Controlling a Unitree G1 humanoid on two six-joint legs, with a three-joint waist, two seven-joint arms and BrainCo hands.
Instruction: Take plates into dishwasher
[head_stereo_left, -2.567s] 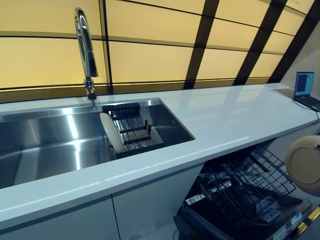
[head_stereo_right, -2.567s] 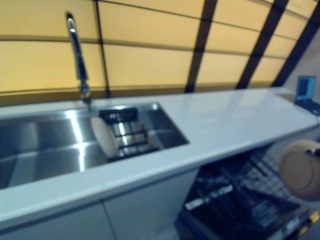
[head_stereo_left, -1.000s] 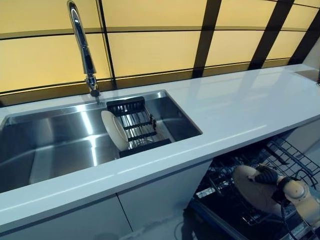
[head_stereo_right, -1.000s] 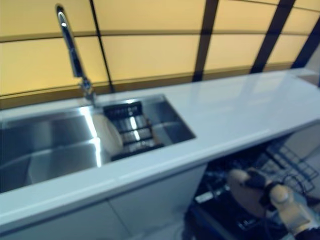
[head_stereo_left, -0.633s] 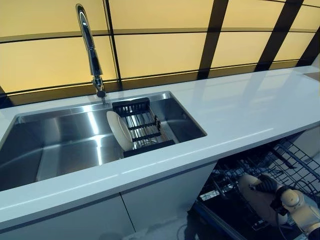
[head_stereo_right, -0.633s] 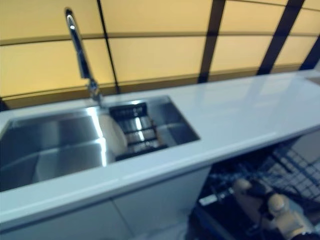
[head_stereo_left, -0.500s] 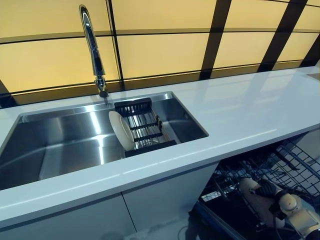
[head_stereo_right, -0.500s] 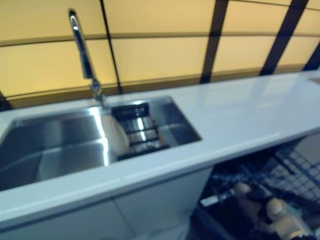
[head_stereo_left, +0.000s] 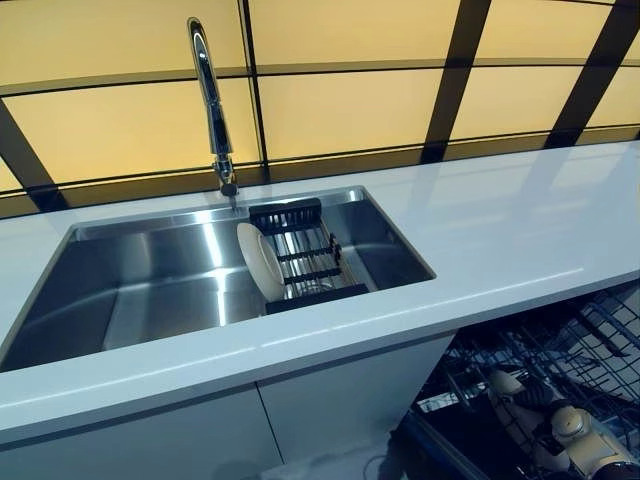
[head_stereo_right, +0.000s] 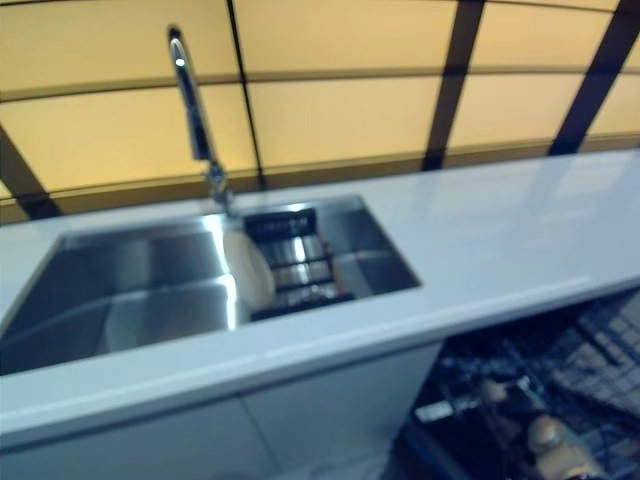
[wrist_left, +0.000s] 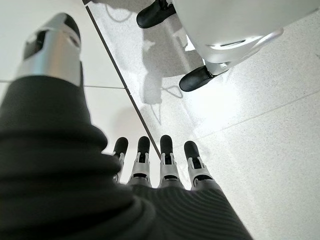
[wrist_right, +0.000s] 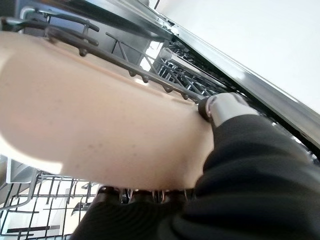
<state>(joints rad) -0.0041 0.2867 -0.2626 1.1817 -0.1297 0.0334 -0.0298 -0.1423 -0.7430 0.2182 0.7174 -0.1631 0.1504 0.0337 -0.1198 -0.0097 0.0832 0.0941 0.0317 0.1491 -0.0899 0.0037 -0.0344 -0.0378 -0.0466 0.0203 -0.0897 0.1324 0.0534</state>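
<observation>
A cream plate (head_stereo_left: 262, 262) stands on edge in a black drying rack (head_stereo_left: 305, 262) inside the steel sink (head_stereo_left: 150, 285). My right hand (head_stereo_left: 563, 428) is low in the open dishwasher, shut on a beige plate (head_stereo_left: 505, 392) that is tilted among the wires of the lower rack (head_stereo_left: 600, 330). In the right wrist view the beige plate (wrist_right: 95, 110) fills the frame, with my thumb (wrist_right: 222, 106) over its edge and the rack wires against it. My left hand (wrist_left: 167, 160) hangs at my side with straight fingers, empty, over the floor.
A white countertop (head_stereo_left: 480, 230) runs around the sink, with a tall chrome faucet (head_stereo_left: 210, 100) behind it. White cabinet doors (head_stereo_left: 340, 405) stand left of the dishwasher. Yellow panels with dark frames (head_stereo_left: 350, 100) back the counter.
The camera has turned, so the sink sits further right in the picture. My right hand has sunk lower into the dishwasher rack with the beige plate.
</observation>
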